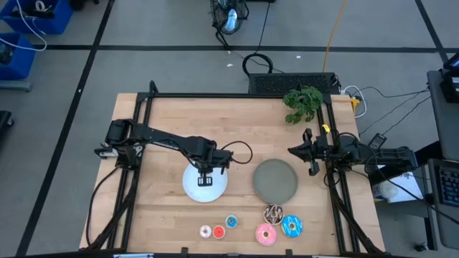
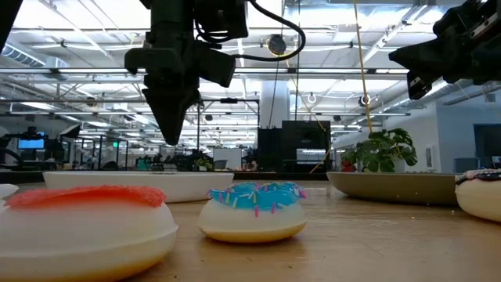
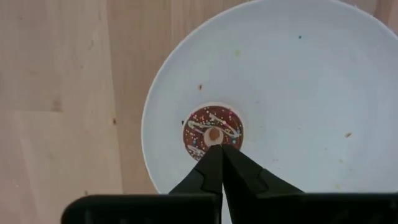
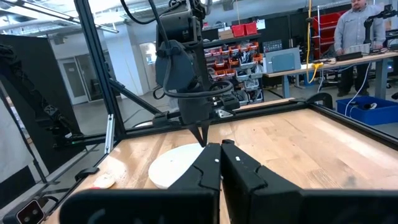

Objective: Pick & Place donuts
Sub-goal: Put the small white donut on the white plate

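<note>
My left gripper (image 1: 206,174) (image 3: 219,149) hangs shut above the white plate (image 1: 192,190), its fingertips well clear of the plate's rim in the low view (image 2: 172,139). Beneath the tips a tiny brown sprinkled donut (image 3: 213,132) lies flat on the plate. Near the table's front edge rest a pale pink tiny ring (image 1: 206,231), a red one (image 1: 219,231), a tiny blue one (image 1: 232,221), a larger pink one (image 1: 266,233), a larger blue one (image 1: 291,226) and the dark drizzled one (image 1: 273,213). My right gripper (image 1: 292,150) (image 4: 221,148) waits shut at the table's right side.
The grey plate (image 1: 275,180) sits right of the white plate, with nothing on it. A green plant (image 1: 303,102) stands at the far right corner. Black frame rails run along the table's left and right sides. Bare wood lies left of the white plate.
</note>
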You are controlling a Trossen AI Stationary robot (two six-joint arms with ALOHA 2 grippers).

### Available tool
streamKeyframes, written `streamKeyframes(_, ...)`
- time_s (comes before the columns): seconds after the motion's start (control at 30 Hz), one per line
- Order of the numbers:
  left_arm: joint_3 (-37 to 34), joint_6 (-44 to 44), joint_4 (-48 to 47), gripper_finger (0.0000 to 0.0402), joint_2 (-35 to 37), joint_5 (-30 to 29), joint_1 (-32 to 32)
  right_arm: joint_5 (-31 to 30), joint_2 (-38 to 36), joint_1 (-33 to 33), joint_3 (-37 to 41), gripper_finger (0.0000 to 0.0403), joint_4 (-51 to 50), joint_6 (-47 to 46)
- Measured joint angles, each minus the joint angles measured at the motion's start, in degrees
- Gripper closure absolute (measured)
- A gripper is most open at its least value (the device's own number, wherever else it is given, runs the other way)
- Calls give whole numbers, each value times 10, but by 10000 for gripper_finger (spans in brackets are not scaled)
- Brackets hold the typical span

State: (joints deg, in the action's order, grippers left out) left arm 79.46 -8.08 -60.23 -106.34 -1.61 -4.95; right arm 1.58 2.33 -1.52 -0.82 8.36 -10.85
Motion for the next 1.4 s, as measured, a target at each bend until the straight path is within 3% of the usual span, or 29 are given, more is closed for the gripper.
streamKeyframes(0.23, 0, 1, 0, 397, 0, 0, 0, 0, 0, 0, 0, 403, 0, 0)
streamKeyframes(0.6, 0, -1, 5, 376, 0, -25, 0, 0, 0, 0, 0, 403, 0, 0)
streamKeyframes(1.07, 2, -103, -57, 380, 0, 5, -37, 0, 0, 0, 0, 403, 3, 0)
streamKeyframes(1.2, 37, -118, -91, 397, -1, 6, -66, 0, 0, 0, 0, 403, 4, 0)
streamKeyframes(1.4, 127, -127, -94, 387, -1, 0, -112, 0, 0, 0, 0, 403, 4, 0)
